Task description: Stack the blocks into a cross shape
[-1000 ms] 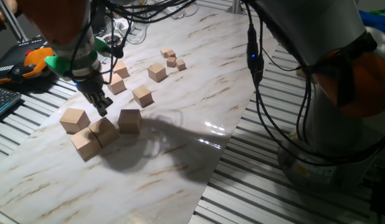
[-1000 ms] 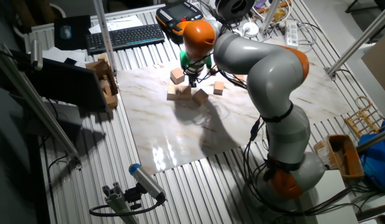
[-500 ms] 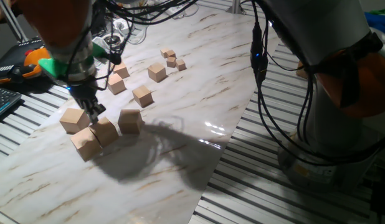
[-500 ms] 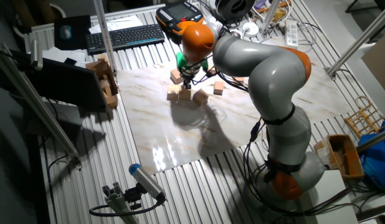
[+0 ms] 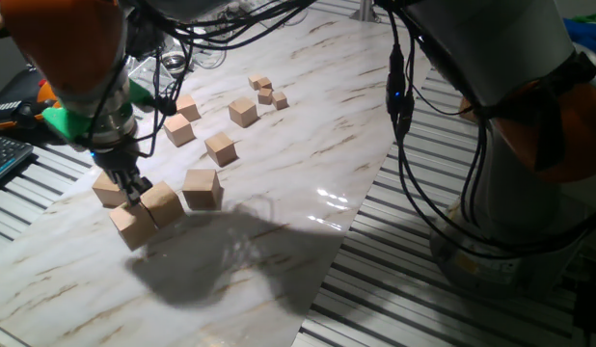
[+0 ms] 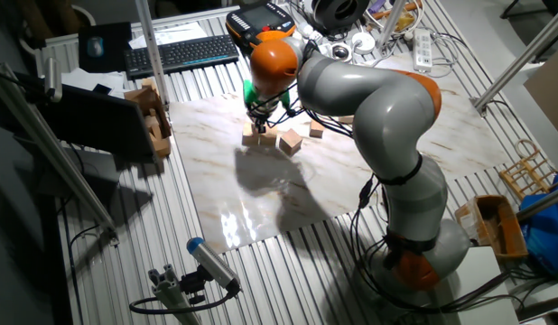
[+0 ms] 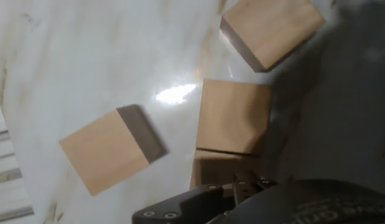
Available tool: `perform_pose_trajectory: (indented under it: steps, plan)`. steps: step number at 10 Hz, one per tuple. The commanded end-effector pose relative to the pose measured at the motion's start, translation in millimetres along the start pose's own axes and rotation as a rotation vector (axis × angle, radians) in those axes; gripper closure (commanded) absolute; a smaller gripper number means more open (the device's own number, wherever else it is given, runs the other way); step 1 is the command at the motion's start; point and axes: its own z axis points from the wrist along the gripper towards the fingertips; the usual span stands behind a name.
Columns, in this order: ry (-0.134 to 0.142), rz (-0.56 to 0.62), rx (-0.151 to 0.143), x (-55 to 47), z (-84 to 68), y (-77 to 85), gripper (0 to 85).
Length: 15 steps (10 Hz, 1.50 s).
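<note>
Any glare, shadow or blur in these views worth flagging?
One fixed view: glare streak on the marble table, arm's shadow beneath the large blocks. Hand view: bright hotspot beside a block; the gripper base is soft.

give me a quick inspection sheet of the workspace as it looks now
surface: marble-look board on a slatted metal table.
job's things: four large blocks lie flat near the board's edge, none stacked; two touch each other.
clutter: medium cubes and tiny cubes further along the board.
hand: low among the large blocks; shut.
cables: black bundle hangs along the arm.
surroundings: keyboard, orange pendant, wooden pieces beside the board.
</note>
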Motion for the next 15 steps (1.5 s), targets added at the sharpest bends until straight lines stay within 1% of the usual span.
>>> perform_pose_trajectory:
  steps: [1,3,5,6,7,8,9,11,12,13,14,15]
  plan:
    - [-0.003,-0.004,0.0,2.3,-0.1,0.1,85.0]
    - [-0.025,-0.021,0.008,9.2,-1.1,1.3,85.0]
    - [-0.039,-0.023,0.019,17.9,-1.6,3.8,85.0]
    - [-0.039,-0.026,0.021,23.2,-2.9,4.0,85.0]
    - [-0.033,-0.024,0.02,27.4,-1.4,2.5,85.0]
    - [-0.021,-0.01,0.017,29.8,3.4,1.7,85.0]
    - [-0.017,-0.002,0.011,31.0,7.6,2.0,85.0]
    - [-0.033,-0.011,0.012,29.5,5.3,2.8,85.0]
    - [-0.025,-0.01,0.014,29.3,5.2,2.9,85.0]
    - [-0.024,-0.019,0.018,29.3,5.2,2.9,85.0]
    - [-0.043,-0.044,0.012,29.3,5.2,2.9,85.0]
    - [-0.066,-0.031,0.001,29.3,5.2,2.9,85.0]
